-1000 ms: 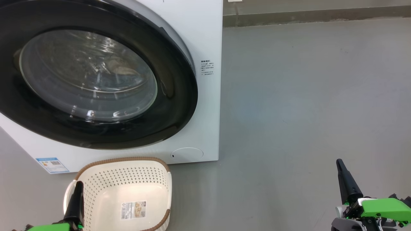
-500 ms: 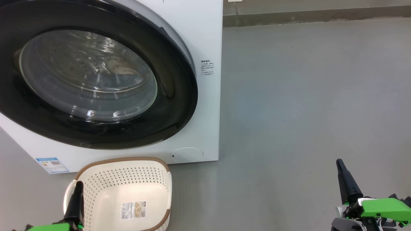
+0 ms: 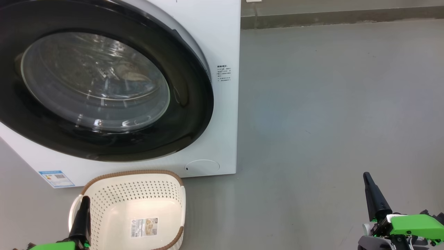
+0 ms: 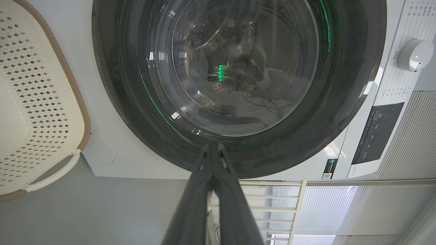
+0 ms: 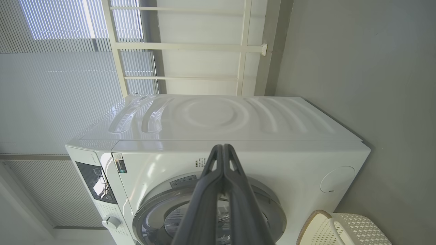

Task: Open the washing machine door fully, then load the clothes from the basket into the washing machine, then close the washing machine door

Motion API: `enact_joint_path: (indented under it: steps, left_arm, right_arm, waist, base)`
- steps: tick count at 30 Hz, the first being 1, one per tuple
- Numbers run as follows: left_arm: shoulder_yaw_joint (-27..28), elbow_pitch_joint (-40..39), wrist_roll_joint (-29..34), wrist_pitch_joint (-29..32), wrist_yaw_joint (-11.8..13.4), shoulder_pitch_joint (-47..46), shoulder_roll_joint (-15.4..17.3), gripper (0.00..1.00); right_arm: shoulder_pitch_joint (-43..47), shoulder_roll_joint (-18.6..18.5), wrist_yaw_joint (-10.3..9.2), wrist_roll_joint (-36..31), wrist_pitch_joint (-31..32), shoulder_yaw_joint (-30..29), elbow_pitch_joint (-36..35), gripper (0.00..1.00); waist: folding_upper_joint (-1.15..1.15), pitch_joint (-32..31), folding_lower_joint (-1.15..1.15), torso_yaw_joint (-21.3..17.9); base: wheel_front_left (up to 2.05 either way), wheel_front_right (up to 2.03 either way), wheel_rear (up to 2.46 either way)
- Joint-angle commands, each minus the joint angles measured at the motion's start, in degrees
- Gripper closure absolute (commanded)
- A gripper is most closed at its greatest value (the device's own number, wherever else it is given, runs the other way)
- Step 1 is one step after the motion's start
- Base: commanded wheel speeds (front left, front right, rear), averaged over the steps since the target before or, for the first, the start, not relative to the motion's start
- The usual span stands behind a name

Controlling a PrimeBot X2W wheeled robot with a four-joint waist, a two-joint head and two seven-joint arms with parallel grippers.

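Nearest the camera, left gripper [image 3: 84, 200] and right gripper [image 3: 366, 177] show dark fingers pressed together, empty. Beyond, the cream perforated plastic basket [image 3: 131, 173] holds nothing. The glossy black round washing machine door [image 3: 189, 104] sits shut, the clothes [image 3: 127, 72] probably that pale shape behind its glass. Task looks finished.

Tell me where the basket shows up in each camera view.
Head view: the basket sits at the bottom left, on the floor.
Left wrist view: the basket runs along the left edge.
Right wrist view: the basket is in the bottom right corner.
Shared landmark: the round flap beside it.
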Motion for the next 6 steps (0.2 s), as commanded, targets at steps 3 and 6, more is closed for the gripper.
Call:
enact_joint_path:
  steps: [3, 6]
  left_arm:
    - [1.9, -1.5, -0.2, 0.2, -0.2, -2.2, 0.9, 1.00]
    - [1.9, -1.5, -0.2, 0.2, -0.2, -2.2, 0.9, 1.00]
  right_arm:
    - [-0.6, 0.0, 0.08, 0.0, 0.5, 1.3, -1.7, 1.00]
    - [-0.6, 0.0, 0.08, 0.0, 0.5, 1.3, -1.7, 1.00]
  waist:
    - [0.00, 0.0, 0.00, 0.0]
    - [0.00, 0.0, 0.00, 0.0]
  base:
    - [0.00, 0.00, 0.00]
    - [0.00, 0.00, 0.00]
